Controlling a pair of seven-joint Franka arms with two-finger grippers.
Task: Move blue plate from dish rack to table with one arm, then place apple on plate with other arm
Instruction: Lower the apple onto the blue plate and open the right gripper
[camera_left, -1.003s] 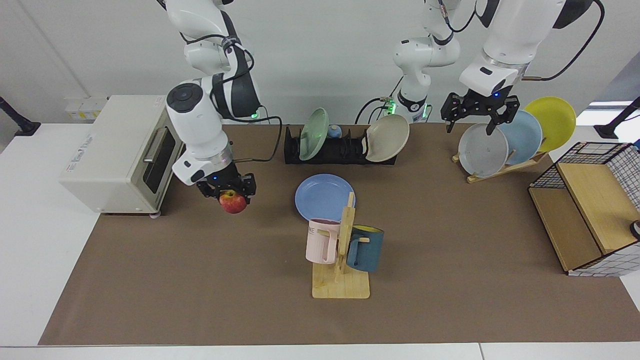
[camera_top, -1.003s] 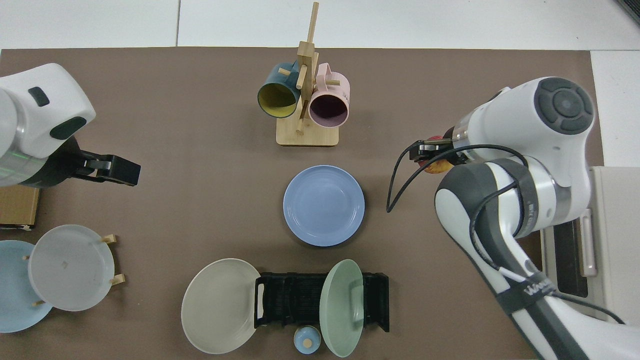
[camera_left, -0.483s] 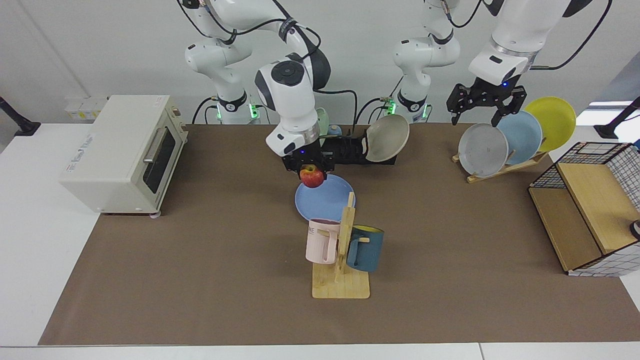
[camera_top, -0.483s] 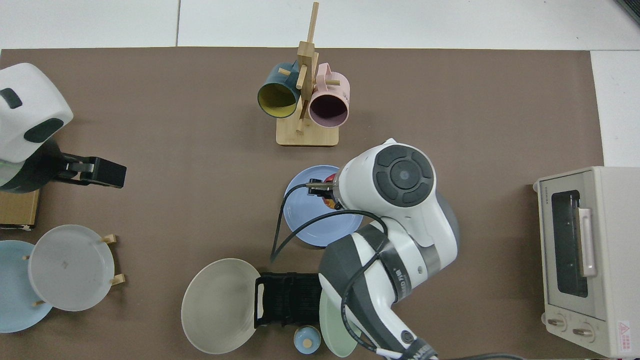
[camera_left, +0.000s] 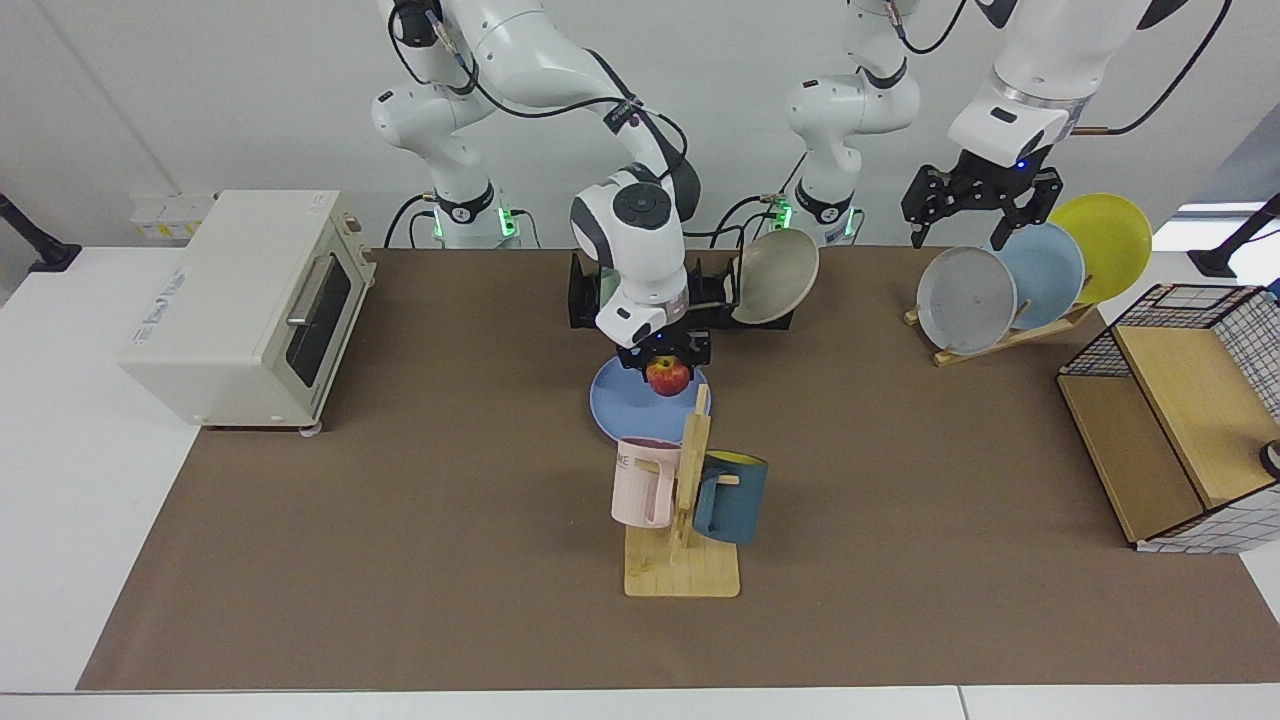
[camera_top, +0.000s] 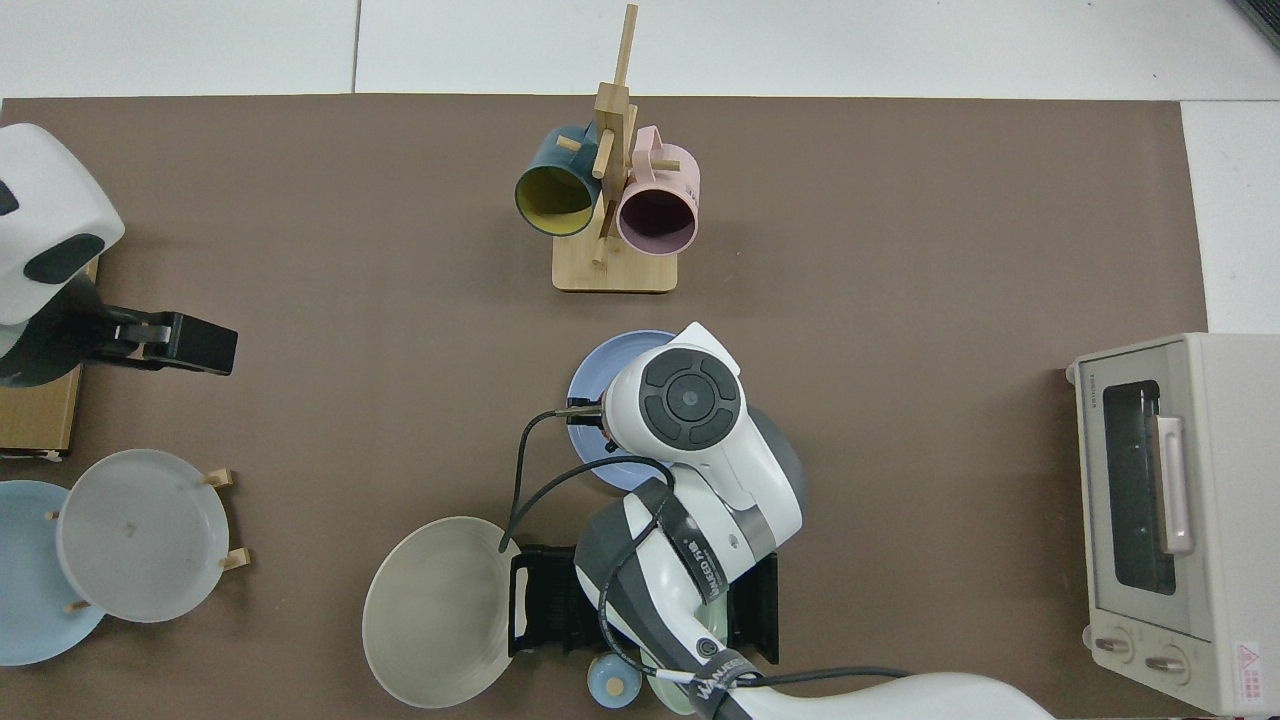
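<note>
Blue plate (camera_left: 625, 405) lies flat on the brown-covered table (camera_left: 400, 520), in front of the dish rack (camera_left: 585, 295). Right gripper (camera_left: 667, 360) grips the apple (camera_left: 668, 376) just above the plate. The placing step looks nearly finished; next it should lower and let go. Left gripper (camera_left: 980, 205) waits, fingers spread, above the wooden plate stand (camera_left: 1000, 340).

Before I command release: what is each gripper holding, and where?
Right gripper grips the apple by its upper sides, over the blue plate. Left gripper holds nothing.
</note>
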